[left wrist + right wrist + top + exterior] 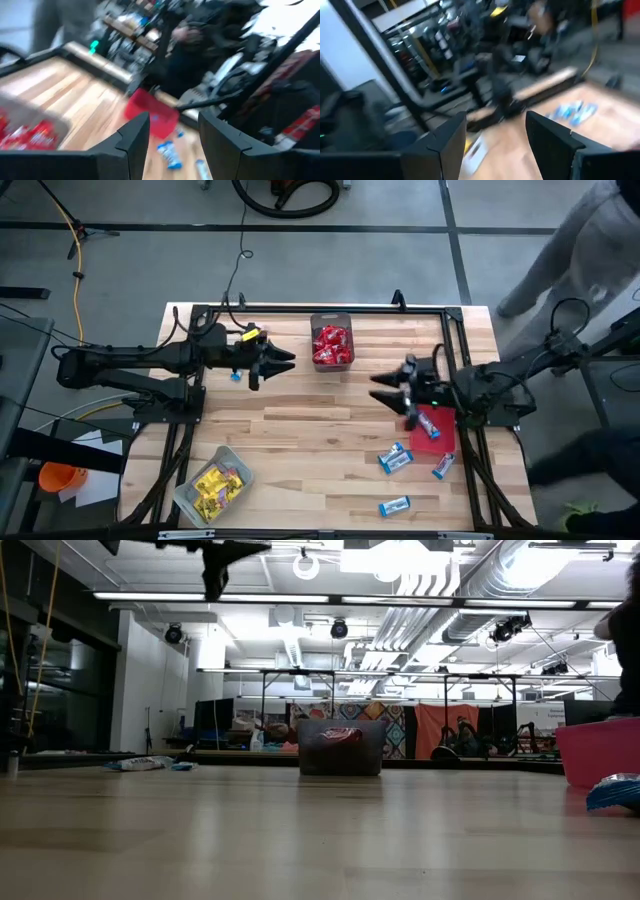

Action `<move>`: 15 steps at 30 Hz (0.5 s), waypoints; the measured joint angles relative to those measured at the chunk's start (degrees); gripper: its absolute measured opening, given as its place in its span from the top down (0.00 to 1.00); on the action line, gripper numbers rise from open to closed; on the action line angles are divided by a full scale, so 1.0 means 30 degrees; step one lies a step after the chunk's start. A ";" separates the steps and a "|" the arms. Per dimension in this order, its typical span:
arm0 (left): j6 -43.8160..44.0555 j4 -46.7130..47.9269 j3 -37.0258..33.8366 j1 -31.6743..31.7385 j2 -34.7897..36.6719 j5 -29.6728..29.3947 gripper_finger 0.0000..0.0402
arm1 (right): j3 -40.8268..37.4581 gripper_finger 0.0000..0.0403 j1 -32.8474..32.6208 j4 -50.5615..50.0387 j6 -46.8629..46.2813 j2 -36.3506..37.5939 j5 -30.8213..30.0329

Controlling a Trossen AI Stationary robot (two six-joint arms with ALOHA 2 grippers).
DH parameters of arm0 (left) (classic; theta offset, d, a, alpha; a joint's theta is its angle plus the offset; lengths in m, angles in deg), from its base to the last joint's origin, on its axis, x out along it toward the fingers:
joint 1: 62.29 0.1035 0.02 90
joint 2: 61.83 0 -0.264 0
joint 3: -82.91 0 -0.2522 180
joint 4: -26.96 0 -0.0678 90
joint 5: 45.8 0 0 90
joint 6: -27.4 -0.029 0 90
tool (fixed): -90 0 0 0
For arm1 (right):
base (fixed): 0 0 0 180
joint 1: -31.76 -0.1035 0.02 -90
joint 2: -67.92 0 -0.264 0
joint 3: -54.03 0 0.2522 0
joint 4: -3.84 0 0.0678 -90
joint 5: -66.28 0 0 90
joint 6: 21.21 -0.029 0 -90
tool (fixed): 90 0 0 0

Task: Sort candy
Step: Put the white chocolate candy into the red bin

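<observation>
Your high view looks straight down on the whole table (300,420). Your low view sits at tabletop height, facing level across toward the dark mesh bin (340,748), which both share. Each wrist view looks forward, close past its own fingers.

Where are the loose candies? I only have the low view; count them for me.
Observer: Four blue-and-white candies lie loose on the table near the red bin.
Operator: Report the right end effector.
Observer: The right end effector is open and empty, above the table beside the red bin.
Operator: Now the left.
Observer: The left end effector is open and empty, beside the dark mesh bin of red candies.
</observation>
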 joint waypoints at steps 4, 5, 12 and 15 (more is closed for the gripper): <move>-0.0322 -0.2617 0.0000 -0.0834 0.0000 0.0025 0.61 | 0.0000 0.51 0.1700 0.1844 0.1760 -0.1676 0.0739; -0.0709 -0.3129 0.0000 -0.1091 0.0000 -0.0080 0.61 | 0.0000 0.51 0.2136 0.2054 0.1730 -0.2090 0.1144; -0.4908 -0.3323 0.0007 -0.3332 -0.0066 -0.2651 0.61 | -0.0015 0.51 0.4049 0.3678 0.1269 -0.4486 0.4739; -0.6238 -0.3028 0.0000 -0.4072 -0.0159 -0.4135 0.61 | -0.0015 0.51 0.4378 0.4306 0.1339 -0.5073 0.5831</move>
